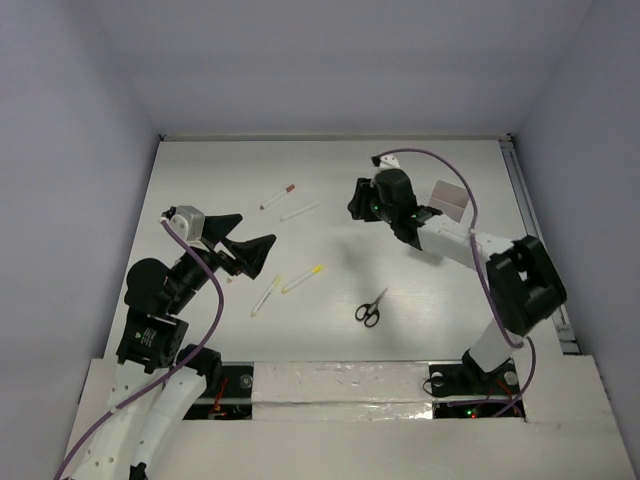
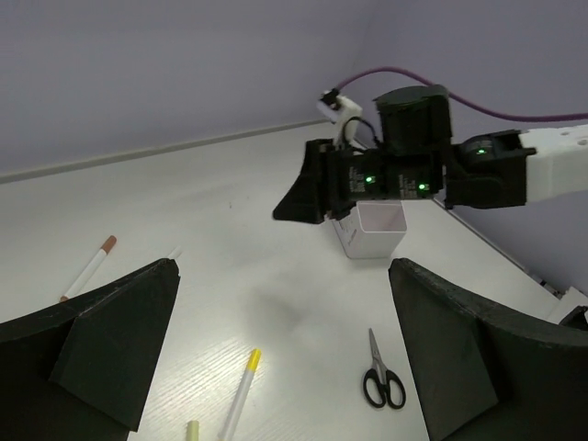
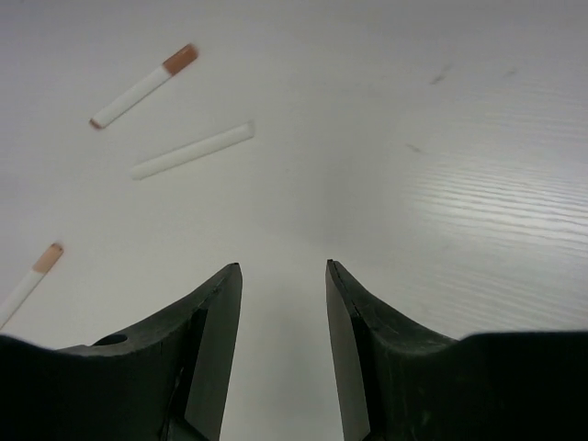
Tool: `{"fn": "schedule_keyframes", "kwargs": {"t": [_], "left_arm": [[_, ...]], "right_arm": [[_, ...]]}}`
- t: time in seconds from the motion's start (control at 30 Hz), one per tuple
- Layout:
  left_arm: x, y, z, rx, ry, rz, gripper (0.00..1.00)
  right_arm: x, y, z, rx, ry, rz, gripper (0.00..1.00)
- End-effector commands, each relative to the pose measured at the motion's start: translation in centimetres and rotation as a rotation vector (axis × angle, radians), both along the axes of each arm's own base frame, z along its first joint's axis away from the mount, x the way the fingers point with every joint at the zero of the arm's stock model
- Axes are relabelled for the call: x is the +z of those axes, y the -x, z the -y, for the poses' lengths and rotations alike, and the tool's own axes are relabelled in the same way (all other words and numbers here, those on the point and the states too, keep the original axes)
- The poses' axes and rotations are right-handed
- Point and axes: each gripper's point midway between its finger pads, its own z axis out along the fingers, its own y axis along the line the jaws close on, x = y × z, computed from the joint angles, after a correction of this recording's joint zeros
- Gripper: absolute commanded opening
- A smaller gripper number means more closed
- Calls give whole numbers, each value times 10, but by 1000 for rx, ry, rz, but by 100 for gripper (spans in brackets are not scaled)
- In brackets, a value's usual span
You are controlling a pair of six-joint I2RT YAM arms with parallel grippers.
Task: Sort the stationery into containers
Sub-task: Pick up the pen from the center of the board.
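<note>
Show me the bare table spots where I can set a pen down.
Bare: the far strip of white table beyond the red-capped white pen; the middle between the right hand and the black-handled scissors. Crowded: around the yellow-tipped white pen by the open left hand.

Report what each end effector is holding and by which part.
Nothing is held. The left end effector and the right end effector both stand open and empty above the table.
</note>
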Motion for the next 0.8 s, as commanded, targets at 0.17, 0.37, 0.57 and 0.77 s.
{"fn": "schedule_keyframes", "kwargs": {"t": [0.17, 0.37, 0.57, 0.77], "left_arm": [[16, 2, -4, 24, 24, 63, 99], [12, -6, -12, 85, 35, 35, 99], [12, -8, -14, 100, 38, 27, 99], [14, -7, -15, 100, 40, 33, 99]], "right_arm": [[-31, -17, -98, 168, -48, -100, 51], [-44, -26, -121, 187, -35, -130, 53], [-45, 44, -148, 316, 46, -179, 54], [-61, 107, -145, 329, 66, -276, 63]]}}
